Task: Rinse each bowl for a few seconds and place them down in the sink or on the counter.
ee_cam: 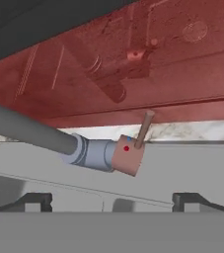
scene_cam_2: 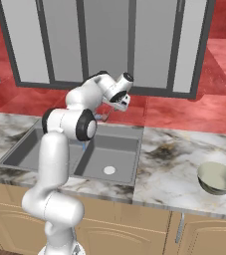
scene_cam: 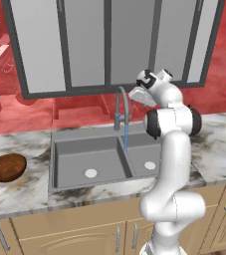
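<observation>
a white marble counter with grey-brown veins runs above light wooden cabinets. a grey double-basin sink is set into it. left of the sink, a dark reddish-brown bowl sits on the marble; well to the sink's right, a pale greenish-beige bowl sits upright.

A rendered home kitchen: a grey double-basin sink with a tall curved faucet is set in a veined white marble tabletop. Light wooden cabinets stand below the sink, a red tiled wall and grey-framed window behind it.
</observation>
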You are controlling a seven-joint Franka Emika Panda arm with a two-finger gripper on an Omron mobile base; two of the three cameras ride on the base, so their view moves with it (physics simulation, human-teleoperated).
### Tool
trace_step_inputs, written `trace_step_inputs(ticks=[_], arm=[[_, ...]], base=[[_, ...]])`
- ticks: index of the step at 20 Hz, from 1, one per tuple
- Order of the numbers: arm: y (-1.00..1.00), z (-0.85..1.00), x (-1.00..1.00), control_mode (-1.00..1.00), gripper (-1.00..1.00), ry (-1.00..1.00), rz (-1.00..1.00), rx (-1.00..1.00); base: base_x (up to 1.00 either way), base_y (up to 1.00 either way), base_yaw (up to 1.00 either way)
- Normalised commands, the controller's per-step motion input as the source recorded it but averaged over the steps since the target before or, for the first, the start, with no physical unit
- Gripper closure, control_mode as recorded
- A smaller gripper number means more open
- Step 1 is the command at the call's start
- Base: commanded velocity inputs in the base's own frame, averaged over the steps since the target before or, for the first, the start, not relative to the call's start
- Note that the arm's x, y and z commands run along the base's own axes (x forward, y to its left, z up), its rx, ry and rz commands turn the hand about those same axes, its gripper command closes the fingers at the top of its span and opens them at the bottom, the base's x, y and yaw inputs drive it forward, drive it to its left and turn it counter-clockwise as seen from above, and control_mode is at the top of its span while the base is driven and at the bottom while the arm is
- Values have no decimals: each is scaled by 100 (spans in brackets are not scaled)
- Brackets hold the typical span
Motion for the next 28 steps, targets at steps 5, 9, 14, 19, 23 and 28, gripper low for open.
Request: trace_step_inputs(ticks=[5,9,14,19,23,28], arm=[[-26,24,-37,-100,-100,0,10,-1],[-28,20,-38,-100,-100,0,9,0],[-32,17,-43,-100,-100,0,5,0],[-29,15,-44,-100,-100,0,1,0],[-27,16,-38,-100,-100,0,0,0],[-26,14,-30,-100,-100,1,-3,-1]], base=[[0,0,0],[0,0,0],[0,0,0],[0,0,0],[0,0,0],[0,0,0]])
